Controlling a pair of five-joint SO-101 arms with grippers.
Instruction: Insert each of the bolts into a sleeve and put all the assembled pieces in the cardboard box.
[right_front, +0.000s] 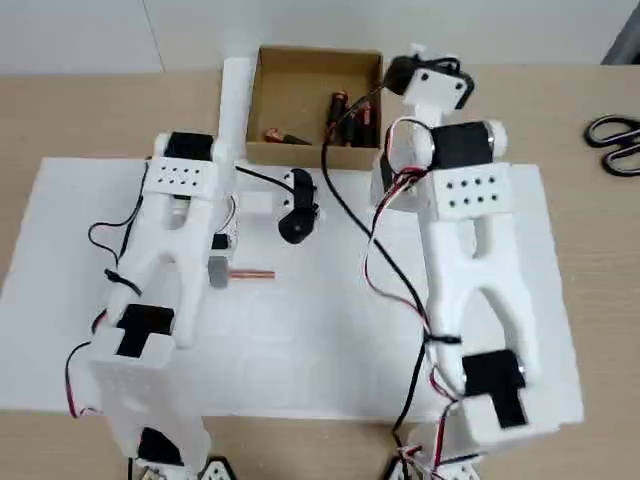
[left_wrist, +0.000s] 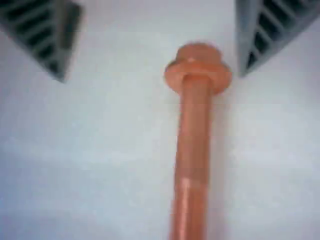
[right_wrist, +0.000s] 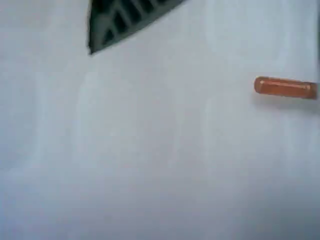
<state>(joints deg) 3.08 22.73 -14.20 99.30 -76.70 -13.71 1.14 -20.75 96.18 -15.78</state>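
A copper-coloured bolt (right_front: 250, 273) lies flat on the white sheet (right_front: 320, 330), left of centre. My left gripper (right_front: 218, 265) is down at the bolt's head end. In the left wrist view the flanged head of the bolt (left_wrist: 197, 72) sits between the two grey fingers (left_wrist: 270, 30), closer to one of them and not pinched; the left gripper (left_wrist: 155, 50) is open. The right arm stands over the sheet's far right, near the cardboard box (right_front: 262, 100). One dark fingertip (right_wrist: 125, 20) hangs above bare sheet in the right wrist view, with an orange bolt end (right_wrist: 285, 87) farther off.
The cardboard box at the back centre holds several dark and copper pieces (right_front: 345, 118). Scissors (right_front: 615, 140) lie on the wooden table at the far right. Black and red cables (right_front: 370, 240) cross the sheet between the arms.
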